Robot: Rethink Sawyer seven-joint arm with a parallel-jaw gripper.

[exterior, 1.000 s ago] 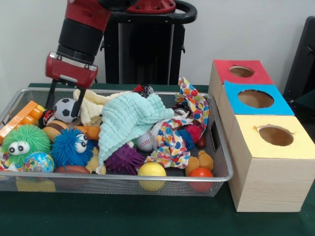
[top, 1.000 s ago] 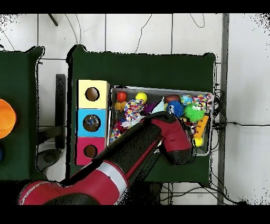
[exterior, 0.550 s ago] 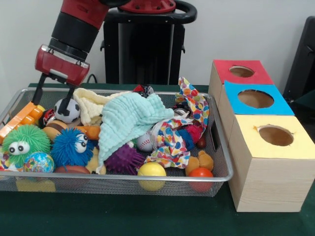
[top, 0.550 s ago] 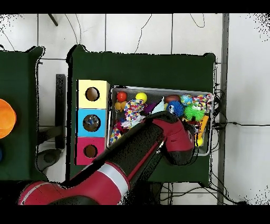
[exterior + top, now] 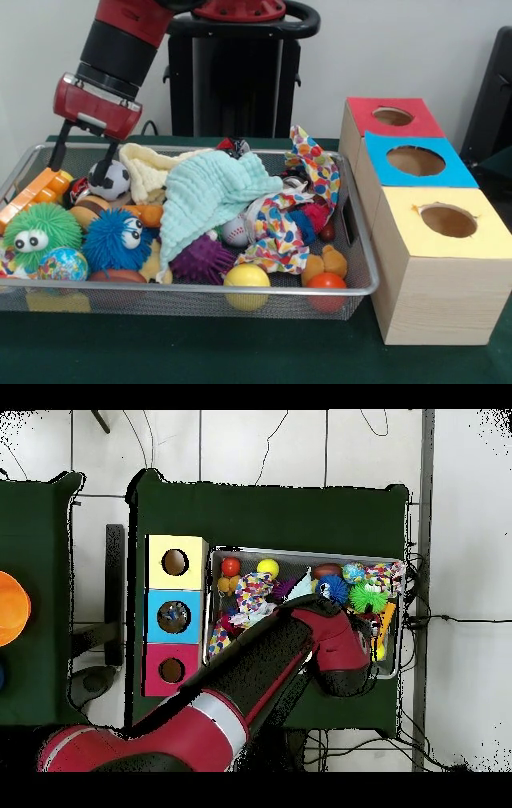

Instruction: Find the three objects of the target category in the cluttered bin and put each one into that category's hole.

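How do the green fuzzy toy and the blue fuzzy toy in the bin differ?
The green fuzzy toy sits nearer the bin's left end; the blue fuzzy toy lies beside it, toward the middle. The green one's eyes face forward, while the blue one's eyes sit at its upper right. Both are spiky balls with googly eyes.

Front view: wire bin (image 5: 352, 264) sits left of 3 hole boxes (image 5: 436, 264), which run front to back. In bin: cloth (image 5: 208, 196) at centre; fuzzy toys (image 5: 76, 236) at left front; soccer ball (image 5: 108, 178) behind them, w/ gripper (image 5: 80, 164) just above it, at bin's back-left.
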